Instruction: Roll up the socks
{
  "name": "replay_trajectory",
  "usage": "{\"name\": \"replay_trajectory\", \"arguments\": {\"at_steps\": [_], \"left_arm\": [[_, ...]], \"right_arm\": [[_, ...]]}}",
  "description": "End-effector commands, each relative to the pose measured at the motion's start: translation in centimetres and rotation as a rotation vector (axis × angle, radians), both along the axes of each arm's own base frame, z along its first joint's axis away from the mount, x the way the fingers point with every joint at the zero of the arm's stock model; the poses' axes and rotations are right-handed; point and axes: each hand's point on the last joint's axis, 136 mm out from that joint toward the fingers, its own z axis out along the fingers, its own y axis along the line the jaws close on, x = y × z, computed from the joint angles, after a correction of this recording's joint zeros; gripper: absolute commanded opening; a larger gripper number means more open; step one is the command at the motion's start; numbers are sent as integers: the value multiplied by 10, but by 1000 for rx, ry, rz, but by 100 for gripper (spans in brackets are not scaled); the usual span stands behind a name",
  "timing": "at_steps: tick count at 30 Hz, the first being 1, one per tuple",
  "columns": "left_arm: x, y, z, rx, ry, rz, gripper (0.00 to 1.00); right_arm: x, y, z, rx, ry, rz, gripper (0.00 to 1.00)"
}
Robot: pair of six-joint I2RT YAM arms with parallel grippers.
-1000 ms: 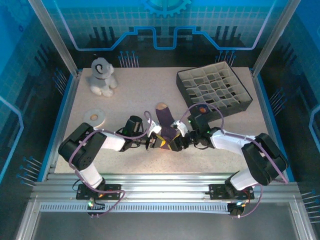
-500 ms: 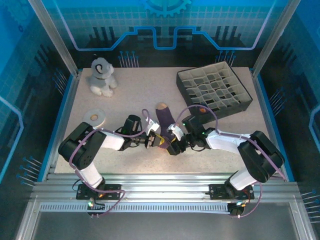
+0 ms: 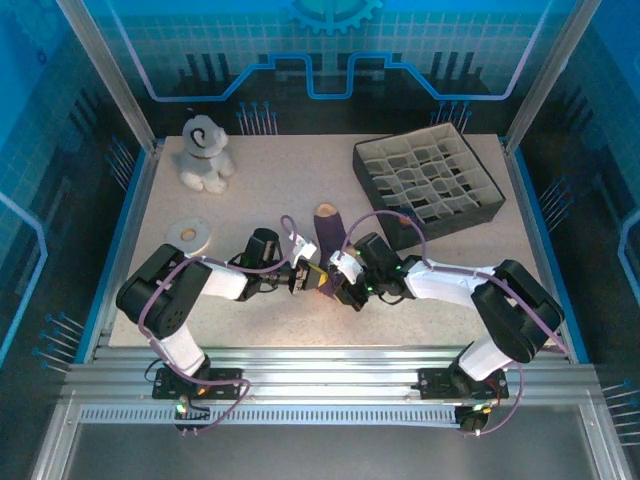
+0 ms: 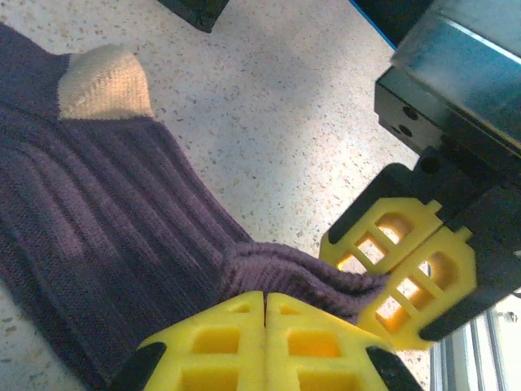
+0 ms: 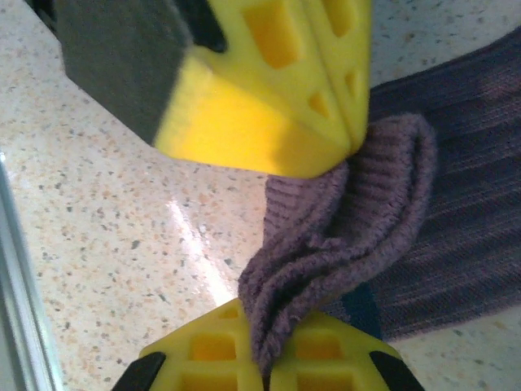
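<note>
The socks (image 3: pixel 328 232), ribbed purple knit and tan-toed, lie mid-frame on the worktop (image 3: pixel 260 190) in the top view. Left claw (image 3: pixel 303 278) and right claw (image 3: pixel 337 287) each pinch tight on one bunched fold at their lower end.

The right gripper (image 5: pixel 264 358) has moved closer to the left gripper (image 4: pixel 264 322). Its jaws have now closed on a fold of the socks (image 5: pixel 358 204).

Socks (image 4: pixel 106 244): dark purple, ribbed knit; one tan patch beyond left hand (image 4: pixel 264 309). Left hand and right hand (image 5: pixel 264 342): yellow, lattice-patterned. Bench (image 4: pixel 269 122): cream with dark speckle. Compartment tray (image 3: pixel 465 220): black.
</note>
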Motion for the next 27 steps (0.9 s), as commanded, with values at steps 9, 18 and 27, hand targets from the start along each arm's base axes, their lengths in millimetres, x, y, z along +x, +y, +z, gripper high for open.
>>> {"name": "replay_trajectory", "arguments": {"at_steps": [9,18,27], "left_arm": [[-14,14,39,-100,-305,-64,41],[-32,16,30,4,-417,-215,55],[-31,2,18,72,-455,-308,56]], "right_arm": [[-7,-5,10,-25,-89,62,0],[-15,0,13,8,-68,110,0],[-21,2,13,27,-45,138,0]]}}
